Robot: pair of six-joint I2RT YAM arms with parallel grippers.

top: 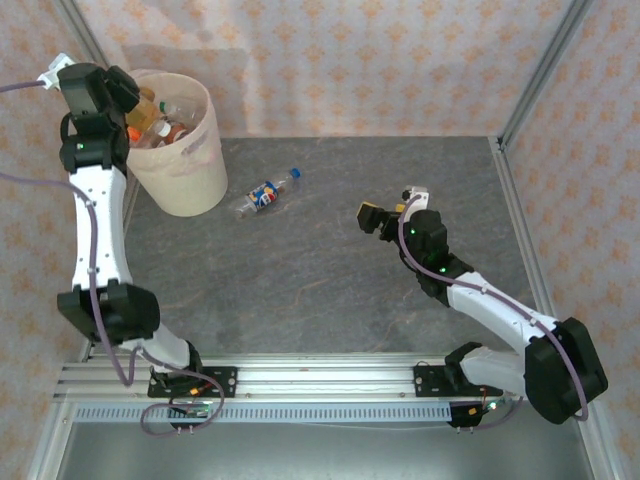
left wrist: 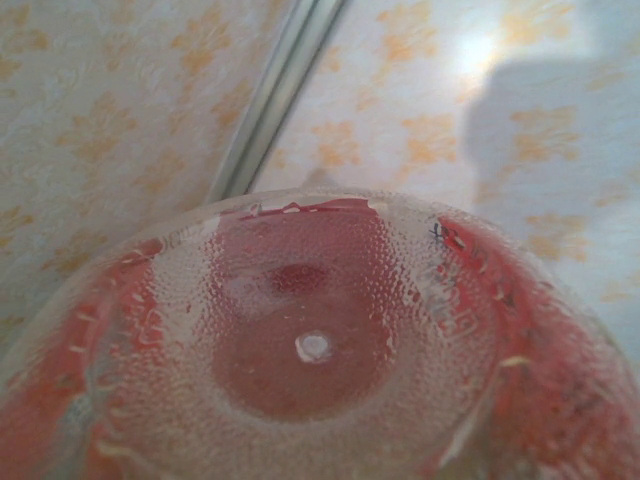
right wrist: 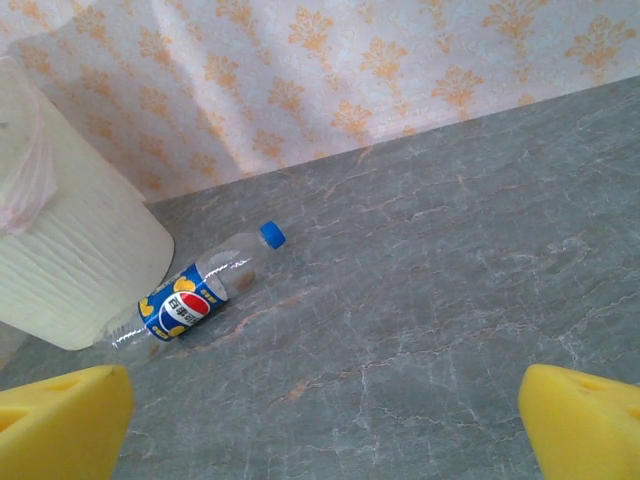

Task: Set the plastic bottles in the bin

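Top external: left gripper (top: 124,90) at the bin's (top: 190,185) rim, pinching a red-tinted bottle (left wrist: 320,350).
Right gripper (right wrist: 320,415) spread wide; blue-labelled bottle (right wrist: 190,300) lies beside the bin near the table's (top: 300,290) far edge.

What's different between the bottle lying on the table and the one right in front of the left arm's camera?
The table bottle wears a blue label; the left-camera bottle a red one. The table bottle lies on its side beside the bin, cap visible; the left-camera bottle shows its dimpled base, wall behind. Both are clear plastic.
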